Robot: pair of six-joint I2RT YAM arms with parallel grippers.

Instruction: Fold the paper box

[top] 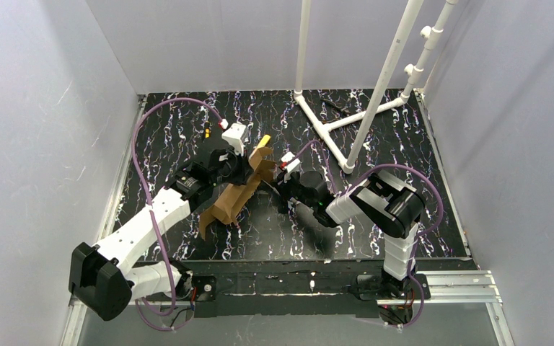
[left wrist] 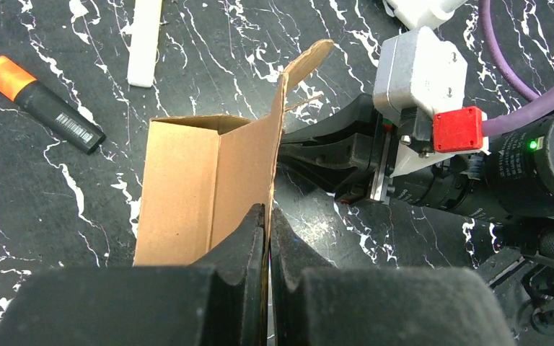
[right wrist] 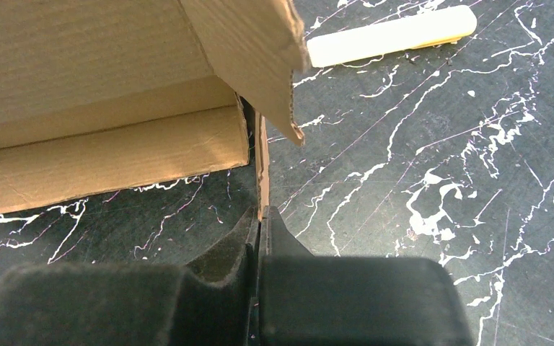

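Left gripper (left wrist: 267, 231) is clamped on an upright wall of the box (left wrist: 187, 187), mid-frame on the tabletop (left wrist: 65, 209); right gripper (right wrist: 260, 216) pinches a flap edge opposite. Upper left lies an orange-capped marker (left wrist: 40, 104), its barcode label unreadable, a white stick (left wrist: 144, 36) near it

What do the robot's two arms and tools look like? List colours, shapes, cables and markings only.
Left arm and right arm: white links, black joints, each trailing a looping purple cable. Left tool and right tool: two black, tapering fingers. The right wrist carries a grey box, a red block and a green light.
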